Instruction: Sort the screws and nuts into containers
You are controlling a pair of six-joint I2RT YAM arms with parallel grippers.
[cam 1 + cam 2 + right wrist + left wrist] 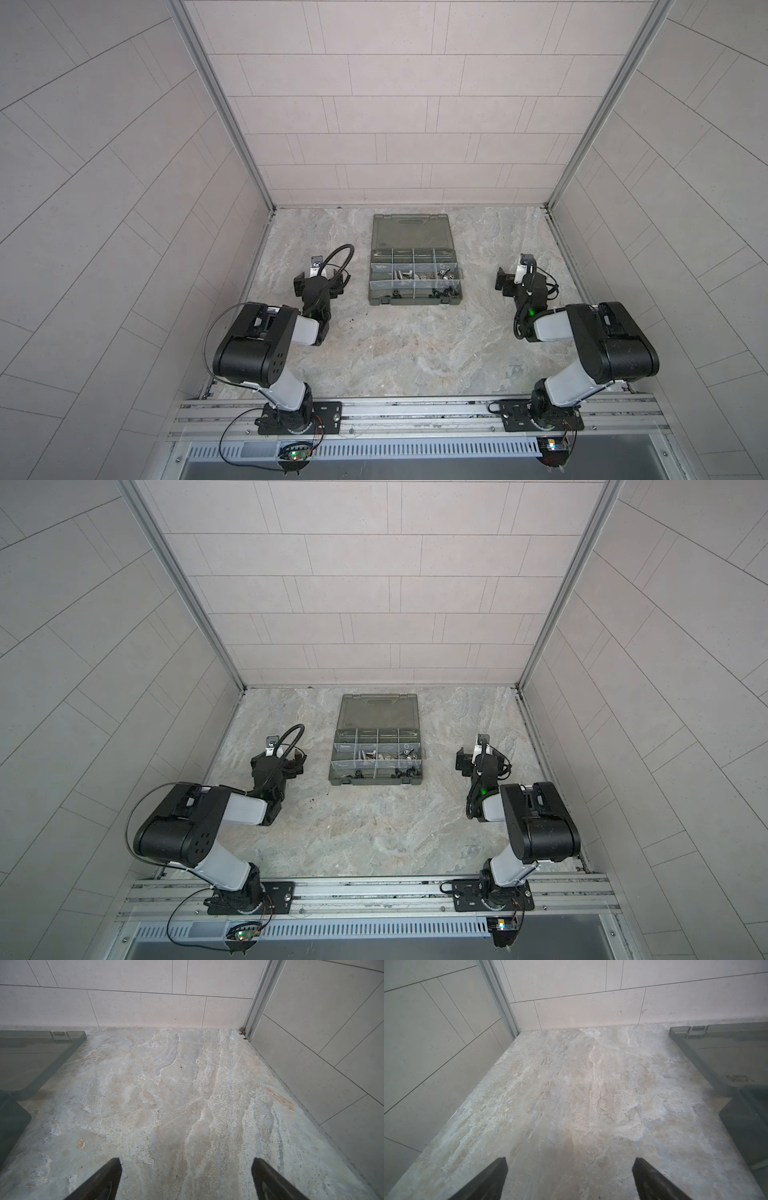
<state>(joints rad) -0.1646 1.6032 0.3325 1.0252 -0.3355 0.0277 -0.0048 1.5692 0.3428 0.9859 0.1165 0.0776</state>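
**Case.** The organizer case is lying on the desk at 12 o'clock from the desk's centre in both top views. Its lid is lying fully opened and flat, at 12 o'clock of the tray. Clear walls are dividing the tray into rows of containers.

**Screws.** Stubby silver screws are sitting in the middle containers of the third row counted from the lid. A few more silver pieces are lying at the 3 o'clock end of that row, but they are too small to tell their kind.

**Nuts.** Black nuts are sitting in the row along the tray's 6 o'clock edge, most of them toward 5 o'clock.

**Left hand.** The left hand is standing at 9 o'clock of the case and well apart from it. Its wrist view is showing both fingers spread wide over bare desk, grasping nothing.

**Right hand.** The right hand is standing at 3 o'clock of the case, also apart from it. Its fingers are likewise spread wide, released and grasping nothing.

**Desk.** Small dark specks are lying at 7 o'clock of the case, and I cannot tell what they are.
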